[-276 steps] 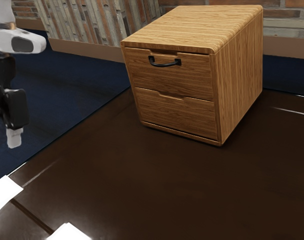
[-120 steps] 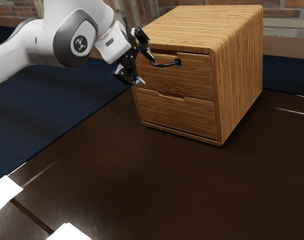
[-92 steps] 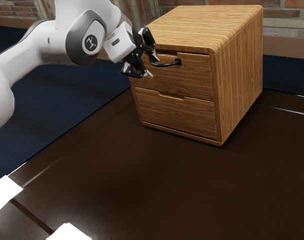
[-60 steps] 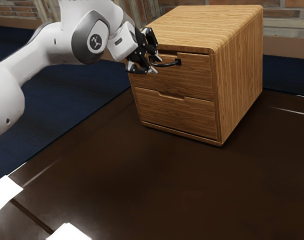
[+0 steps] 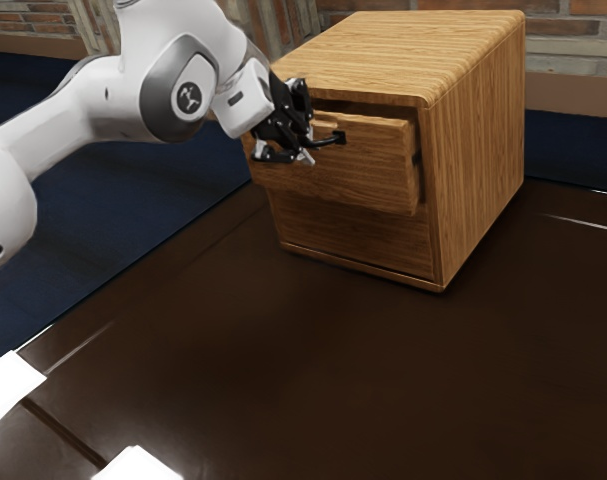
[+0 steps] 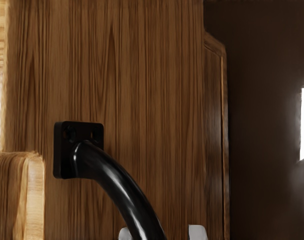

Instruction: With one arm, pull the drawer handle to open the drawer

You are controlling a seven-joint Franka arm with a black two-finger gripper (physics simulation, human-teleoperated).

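From the exterior view's left, the white jointed robot arm (image 5: 103, 100) reached across to the cabinet, and its black two-finger gripper (image 5: 295, 138) was clamped on the near end of the black curved bar handle (image 5: 330, 139). That handle sat on the upper wood-grain drawer (image 5: 368, 165), which stood partway out of the light-brown wooden two-drawer cabinet (image 5: 473, 150). Beneath it the lower wood-grain drawer (image 5: 358, 235) lay flush, the cabinet resting on the glossy dark-brown table (image 5: 333, 380).

Honey-brown wood-grain cabinet (image 5: 413, 50), black handle (image 6: 116, 185), white arm (image 5: 83, 110) with black hand (image 5: 299, 132), glossy dark-brown table (image 5: 333, 380), navy carpet (image 5: 133, 200).
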